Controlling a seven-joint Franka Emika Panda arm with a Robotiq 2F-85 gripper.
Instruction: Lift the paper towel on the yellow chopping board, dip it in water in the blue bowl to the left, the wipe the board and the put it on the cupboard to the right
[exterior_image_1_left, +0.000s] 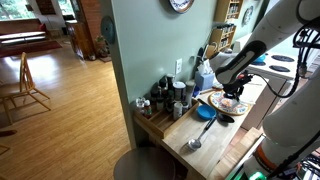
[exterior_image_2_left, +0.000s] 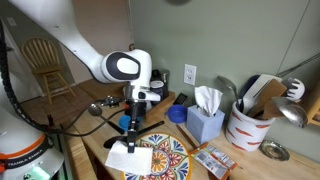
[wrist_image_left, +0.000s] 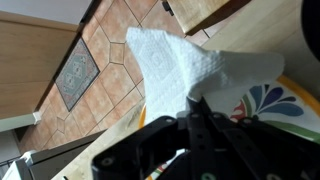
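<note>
My gripper (exterior_image_2_left: 133, 143) is shut on the white paper towel (exterior_image_2_left: 127, 158), which hangs from the fingertips over the near edge of the yellow chopping board (exterior_image_2_left: 165, 160). In the wrist view the towel (wrist_image_left: 170, 60) spreads out from the shut fingers (wrist_image_left: 194, 100), with the board's patterned face (wrist_image_left: 268, 102) beside it. In an exterior view the gripper (exterior_image_1_left: 229, 94) hovers just above the board (exterior_image_1_left: 236, 105). The blue bowl (exterior_image_1_left: 205, 113) sits on the counter next to the board and also shows in the second exterior view (exterior_image_2_left: 178, 115). The pale cupboard top (exterior_image_1_left: 268, 82) lies beyond the board.
A steel spoon (exterior_image_1_left: 196, 139) lies on the wooden counter near the bowl. Dark jars (exterior_image_1_left: 162, 97) stand along the wall. A blue tissue box (exterior_image_2_left: 205, 123) and a utensil crock (exterior_image_2_left: 247, 122) stand behind the board. Tiled floor (wrist_image_left: 95, 60) lies below the counter edge.
</note>
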